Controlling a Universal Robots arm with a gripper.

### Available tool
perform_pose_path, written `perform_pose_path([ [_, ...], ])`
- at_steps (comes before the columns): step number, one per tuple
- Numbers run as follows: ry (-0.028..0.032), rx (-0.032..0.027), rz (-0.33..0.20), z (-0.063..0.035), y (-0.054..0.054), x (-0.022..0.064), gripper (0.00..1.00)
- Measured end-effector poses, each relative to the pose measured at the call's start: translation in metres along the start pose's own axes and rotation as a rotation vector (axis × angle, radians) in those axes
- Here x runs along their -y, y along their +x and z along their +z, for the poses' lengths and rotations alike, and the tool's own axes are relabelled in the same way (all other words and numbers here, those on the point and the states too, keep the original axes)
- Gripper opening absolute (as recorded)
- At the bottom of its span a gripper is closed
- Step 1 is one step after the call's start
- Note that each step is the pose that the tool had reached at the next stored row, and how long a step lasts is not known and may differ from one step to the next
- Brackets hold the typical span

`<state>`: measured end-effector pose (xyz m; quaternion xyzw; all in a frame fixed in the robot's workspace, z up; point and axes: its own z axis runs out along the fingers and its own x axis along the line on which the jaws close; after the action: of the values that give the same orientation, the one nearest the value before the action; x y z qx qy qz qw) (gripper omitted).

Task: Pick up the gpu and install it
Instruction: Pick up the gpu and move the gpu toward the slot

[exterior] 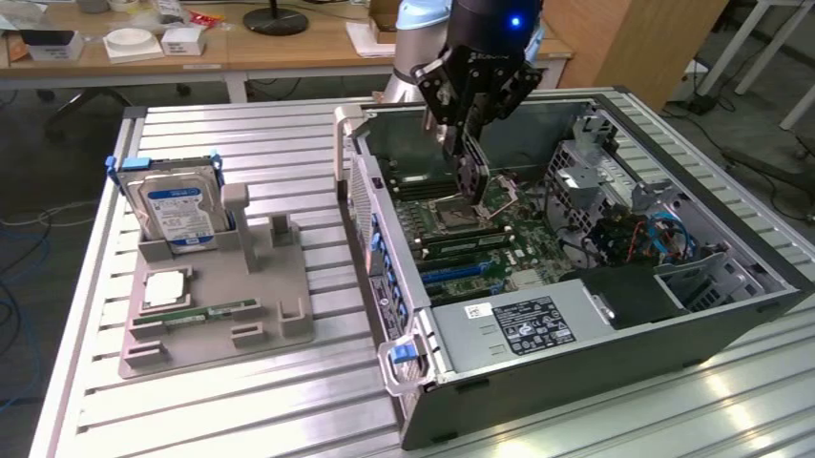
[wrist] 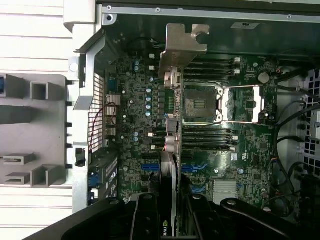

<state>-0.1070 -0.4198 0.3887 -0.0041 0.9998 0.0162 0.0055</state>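
Gpu hangs on edge in my pincer, inside the open computer case, over the motherboard. The jaws are closed partway, clamped on the card's two faces. On my wrist view I see it edge-on, running between the two black fingers and ending in its silver bracket, with the processor socket just beside it. Whether the card's lower edge touches the board I cannot tell. Out on the desk, the grey holder carries the hard drive upright and a memory stick standing on its long edge.
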Motion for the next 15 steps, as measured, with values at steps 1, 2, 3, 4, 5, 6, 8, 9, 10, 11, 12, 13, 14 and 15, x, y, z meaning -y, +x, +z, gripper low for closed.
perform_pose_path([
  [1, 0.0000, 0.0000, 0.000, 0.0001, -0.001, 0.0000, 0.26],
  [2, 0.0000, 0.0000, 0.000, 0.0001, -0.002, 0.0000, 0.26],
  [3, 0.0001, 0.0000, 0.000, 0.0001, -0.003, 0.0000, 0.26],
  [4, 0.0000, 0.0000, 0.000, 0.0002, -0.004, 0.0001, 0.26],
  [5, 0.0000, 0.0000, 0.000, 0.0002, -0.006, 0.0001, 0.26],
  [6, 0.0000, 0.0000, 0.000, 0.0003, -0.007, 0.0001, 0.26],
  [8, 0.0000, -0.0002, 0.000, 0.0003, -0.011, 0.0002, 0.26],
  [9, 0.0001, -0.0004, 0.000, 0.0003, -0.013, 0.0002, 0.26],
  [10, 0.0000, -0.0006, 0.000, 0.0003, -0.015, 0.0002, 0.26],
  [11, 0.0000, -0.0010, 0.000, 0.0004, -0.018, 0.0003, 0.26],
  [12, -0.0001, -0.0014, 0.000, 0.0004, -0.020, 0.0003, 0.26],
  [13, -0.0003, -0.0018, 0.000, 0.0004, -0.023, 0.0003, 0.26],
  [14, -0.0006, -0.0023, 0.000, 0.0005, -0.025, 0.0004, 0.26],
  [15, -0.0007, -0.0029, 0.000, 0.0005, -0.028, 0.0004, 0.26],
])
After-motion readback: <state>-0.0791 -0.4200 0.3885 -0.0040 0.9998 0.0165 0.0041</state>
